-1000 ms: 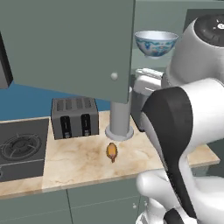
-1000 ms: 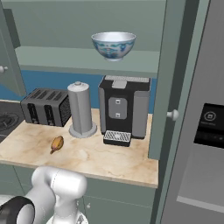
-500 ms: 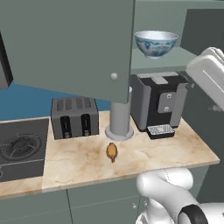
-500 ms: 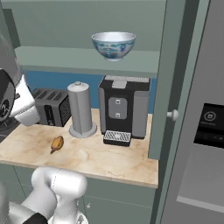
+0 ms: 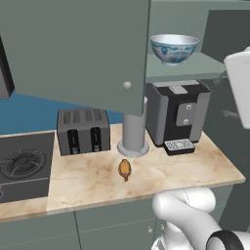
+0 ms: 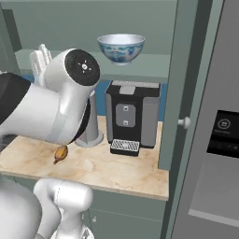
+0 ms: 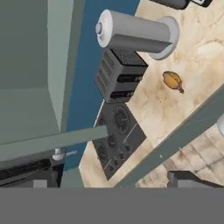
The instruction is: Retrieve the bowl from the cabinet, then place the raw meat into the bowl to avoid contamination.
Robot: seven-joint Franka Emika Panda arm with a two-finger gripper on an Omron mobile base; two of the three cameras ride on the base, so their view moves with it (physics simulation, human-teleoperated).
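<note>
You are looking at the bowl (image 5: pixel 174 48), pale blue-white with darker patterning, sitting upright on the inner shelf of the cabinet (image 5: pixel 78 49), whose grey-green doors are standing open. The raw meat (image 5: pixel 125 168), a small orange-brown drumstick-like lump, is lying on the counter (image 5: pixel 88 178), well below the bowl.

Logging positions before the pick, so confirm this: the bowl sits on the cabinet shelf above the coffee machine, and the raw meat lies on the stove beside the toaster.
Not quite. The bowl does sit on the cabinet shelf above the coffee machine, but the raw meat lies on the marble counter in front of the grey canister, not on the stove. The left base view shows it.
</note>
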